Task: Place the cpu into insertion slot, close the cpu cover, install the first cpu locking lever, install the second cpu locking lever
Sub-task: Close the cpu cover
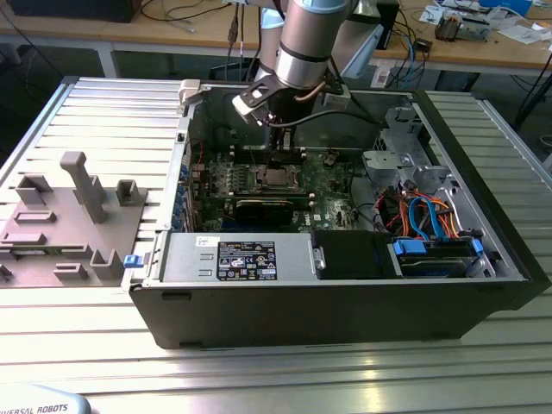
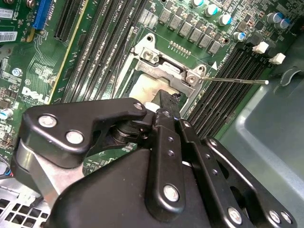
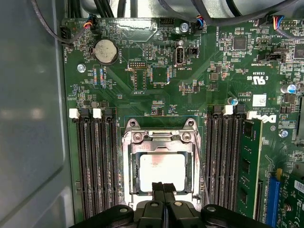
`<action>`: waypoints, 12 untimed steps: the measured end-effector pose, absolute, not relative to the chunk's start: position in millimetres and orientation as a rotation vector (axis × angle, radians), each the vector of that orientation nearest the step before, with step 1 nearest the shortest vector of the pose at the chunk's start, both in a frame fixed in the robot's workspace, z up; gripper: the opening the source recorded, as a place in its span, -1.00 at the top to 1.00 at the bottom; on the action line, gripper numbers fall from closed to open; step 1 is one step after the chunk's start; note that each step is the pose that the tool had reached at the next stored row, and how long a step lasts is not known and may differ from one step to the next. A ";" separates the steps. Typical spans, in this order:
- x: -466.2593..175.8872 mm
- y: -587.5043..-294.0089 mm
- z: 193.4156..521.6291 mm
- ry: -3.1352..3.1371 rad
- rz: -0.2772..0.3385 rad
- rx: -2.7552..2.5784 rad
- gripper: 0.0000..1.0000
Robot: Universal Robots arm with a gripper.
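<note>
Silver cpu [image 3: 159, 171] sits under the cpu cover [image 3: 159, 137], gripper [image 3: 164, 186] pinched shut on nothing, pressing it flat I reckon, locking lever [image 2: 237, 80] sticking out unlatched, needs hooking down.

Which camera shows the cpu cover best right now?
The first wrist view: the cpu cover faces the camera squarely, its frame nearly whole, the pincer crossing one edge. The second wrist view shows it slanted and half behind the pincer; the exterior view shows it far under the arm.
</note>
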State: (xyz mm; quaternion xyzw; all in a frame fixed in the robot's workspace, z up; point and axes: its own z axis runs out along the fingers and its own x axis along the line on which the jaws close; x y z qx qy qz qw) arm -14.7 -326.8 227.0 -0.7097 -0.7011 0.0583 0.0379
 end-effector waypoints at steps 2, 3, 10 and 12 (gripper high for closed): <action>-14.7 -326.8 226.1 -2.151 0.179 -2.177 0.79; -14.7 -326.8 225.7 -2.151 0.179 -2.177 0.79; -14.8 -326.8 223.9 -2.151 0.179 -2.177 0.79; -14.8 -326.9 223.5 -2.151 0.179 -2.177 0.79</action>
